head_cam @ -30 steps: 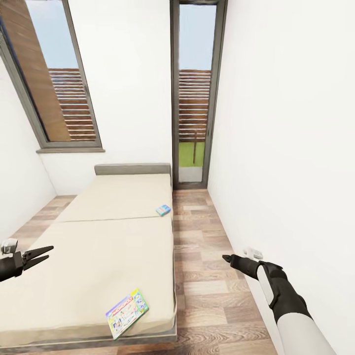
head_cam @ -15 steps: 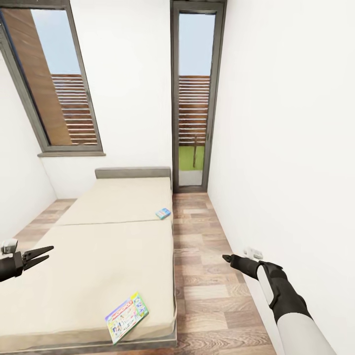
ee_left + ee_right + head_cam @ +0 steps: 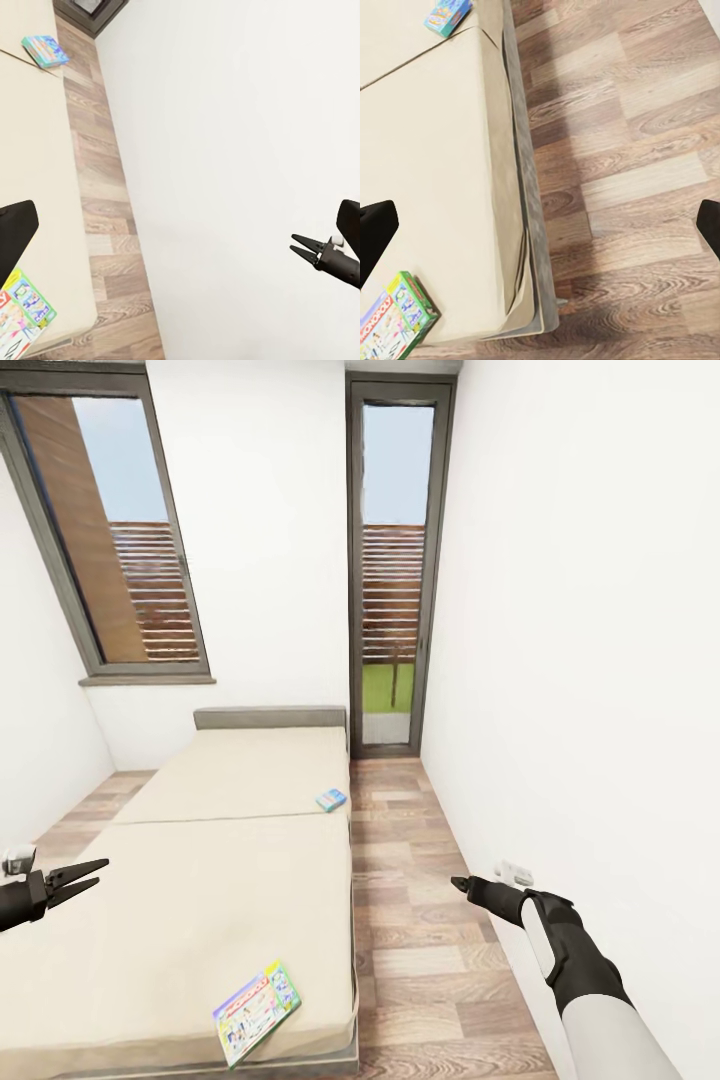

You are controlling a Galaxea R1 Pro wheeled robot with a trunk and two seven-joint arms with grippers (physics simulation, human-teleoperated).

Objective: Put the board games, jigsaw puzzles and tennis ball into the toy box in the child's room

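I hold both arms out low with nothing in them, ready for the bed (image 3: pixel 200 880): left gripper (image 3: pixel 88 875) slightly parted, right gripper (image 3: pixel 462 885) open; the yellow-green board game (image 3: pixel 256 1011) lies near the mattress corner between them, the blue board game (image 3: pixel 330 799) further off

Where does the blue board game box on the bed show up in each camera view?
Head view: the small blue board game box lies at the far mattress's right edge, mid-picture.
Left wrist view: upper left corner, beside the wood-plank floor.
Right wrist view: top edge, left of centre.
Shared landmark: the cream mattress edge along the floor.
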